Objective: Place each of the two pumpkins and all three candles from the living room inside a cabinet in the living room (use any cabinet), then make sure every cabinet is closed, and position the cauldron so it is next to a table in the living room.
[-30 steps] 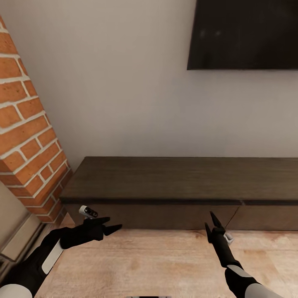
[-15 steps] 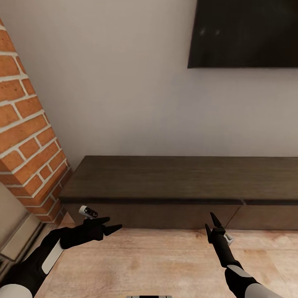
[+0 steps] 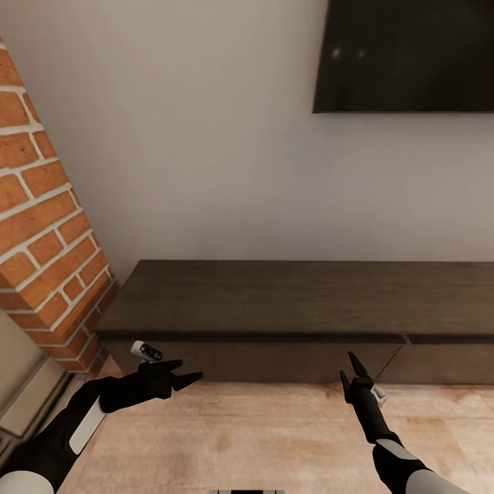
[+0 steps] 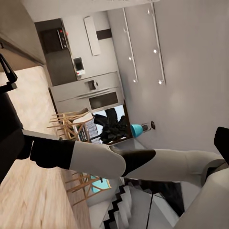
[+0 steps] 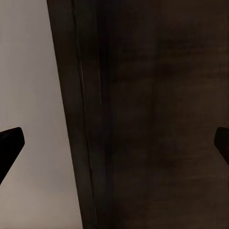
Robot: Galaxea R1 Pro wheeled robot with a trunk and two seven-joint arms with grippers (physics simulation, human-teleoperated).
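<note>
A long, low dark brown cabinet (image 3: 274, 295) stands against the white wall, its flat drawer fronts (image 3: 288, 360) shut. My left gripper (image 3: 186, 370) hovers open over the wood floor just before the cabinet's left end, nothing between its fingers. My right gripper (image 3: 348, 369) points up at the drawer fronts near a seam, also open and empty. The right wrist view looks closely at the cabinet's dark wood (image 5: 157, 119), with the fingertips (image 5: 9, 143) spread wide. The pumpkins, candles, cauldron and coffee table are out of view.
A red brick column (image 3: 41, 226) rises close on the left. A black TV (image 3: 405, 55) hangs on the wall above the cabinet. Light wood floor (image 3: 261, 432) lies under both arms. The left wrist view looks back past my other arm (image 4: 105, 160) to dining chairs (image 4: 71, 124) and a kitchen.
The whole picture has drifted a little, so the camera moved slightly. Both arms keep the same pose and the cabinet stays shut.
</note>
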